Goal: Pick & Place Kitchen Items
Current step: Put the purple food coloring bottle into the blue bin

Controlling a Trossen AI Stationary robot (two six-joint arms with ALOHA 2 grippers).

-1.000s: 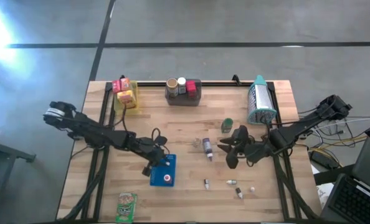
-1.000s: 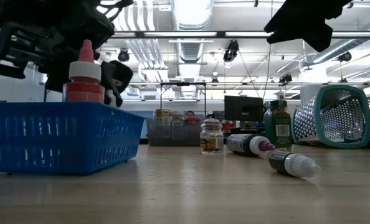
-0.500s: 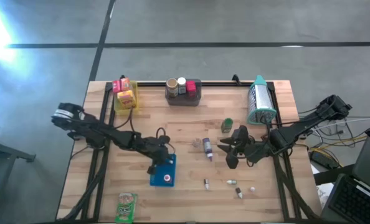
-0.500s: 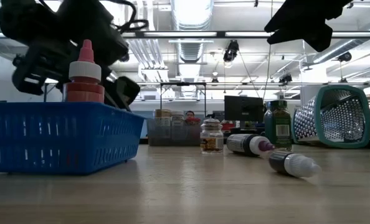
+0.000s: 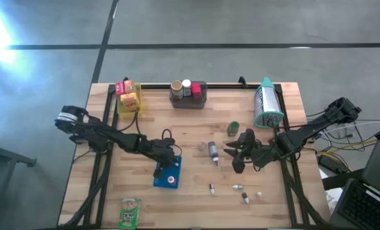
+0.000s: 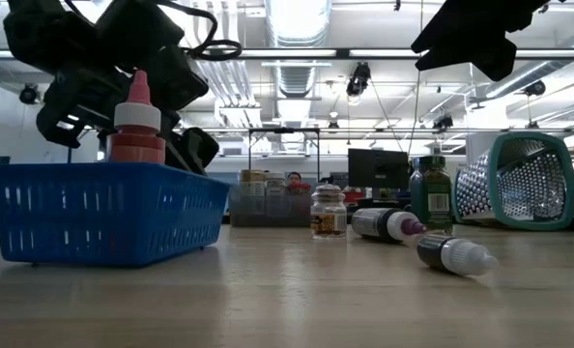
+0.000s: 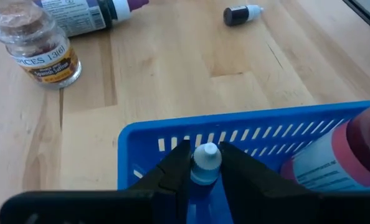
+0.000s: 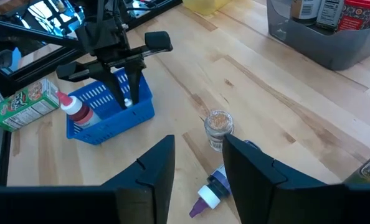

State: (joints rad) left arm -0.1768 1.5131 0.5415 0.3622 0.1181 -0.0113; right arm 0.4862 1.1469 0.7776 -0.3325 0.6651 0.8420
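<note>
Groceries lie scattered across a wooden table (image 5: pixel 196 137) seen from above. At the frame's lower left, a green packet (image 5: pixel 130 211) sits near the table's front edge. At the upper left, a yellow bin (image 5: pixel 130 101) holds small yellow and pink boxes.

Left of centre, the left gripper (image 5: pixel 159 170) hangs over a blue basket (image 5: pixel 167 183), its fingers (image 7: pixel 175 172) closed on a small white-capped bottle (image 7: pixel 205 158) just inside the basket's rim. A red bottle with a white cap (image 6: pixel 136 130) stands upright in the same basket, beside the gripper.

At top centre, a grey bin (image 5: pixel 189 96) holds jars and a red box. Mid-table, a small spice jar (image 6: pixel 329 212) stands upright; just right of it a dark bottle with a purple neck (image 6: pixel 386 224) lies on its side. Three tiny bottles (image 5: pixel 244 191) lie in the lower centre of the overhead frame, well apart from the basket.

Right of centre, the right gripper (image 5: pixel 239 153) hovers above the table with its fingers (image 8: pixel 154 165) spread apart and nothing between them. A green-lidded jar (image 5: pixel 233 128) stands just beyond it. At the upper right, a teal-rimmed metal grater (image 5: pixel 267 103) lies tipped over near the table's far edge.
</note>
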